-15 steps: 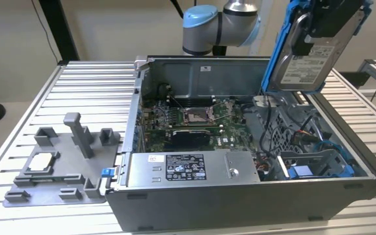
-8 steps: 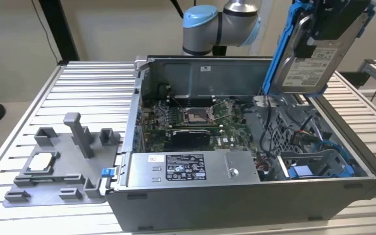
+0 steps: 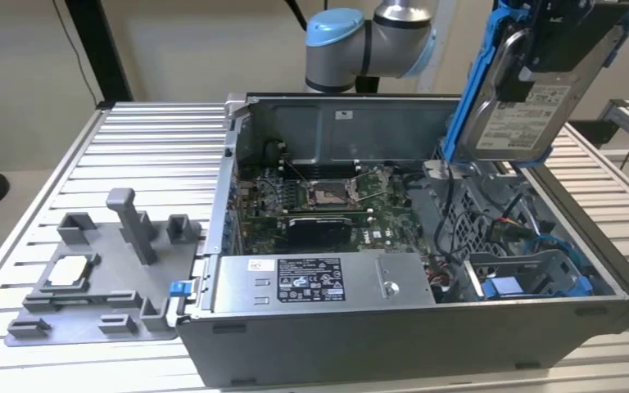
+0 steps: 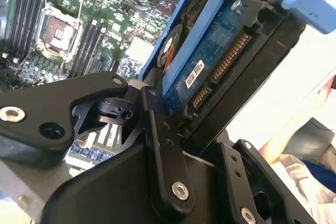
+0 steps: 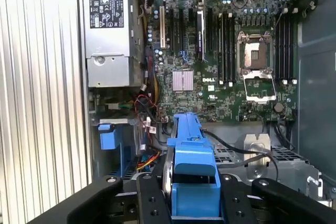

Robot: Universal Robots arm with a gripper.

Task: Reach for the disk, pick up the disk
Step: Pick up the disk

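Taking the open grey metal computer case (image 3: 424,327) as the landmark and moving from the exterior view's left: a grey plastic fixture tray (image 3: 96,286) lies on the ribbed metal table (image 3: 140,139) just beside the case's left wall. Inside the case sit the green motherboard (image 3: 326,192) and the grey boxed power supply (image 3: 320,280).

Above the case's right rear corner, the black gripper (image 3: 560,37) is clenched on the disk (image 3: 522,102), a flat silver-grey drive with a white label in a blue plastic bracket, which hangs on edge and clear of the case.

In the second wrist view the fingers (image 4: 157,129) clamp the drive (image 4: 210,66) across its two flat faces. The hold looks narrow, so a jolt could pivot the drive or let it slip onto the drive-bay end of the case below. The loose black cables (image 3: 445,213) under it could also snag.
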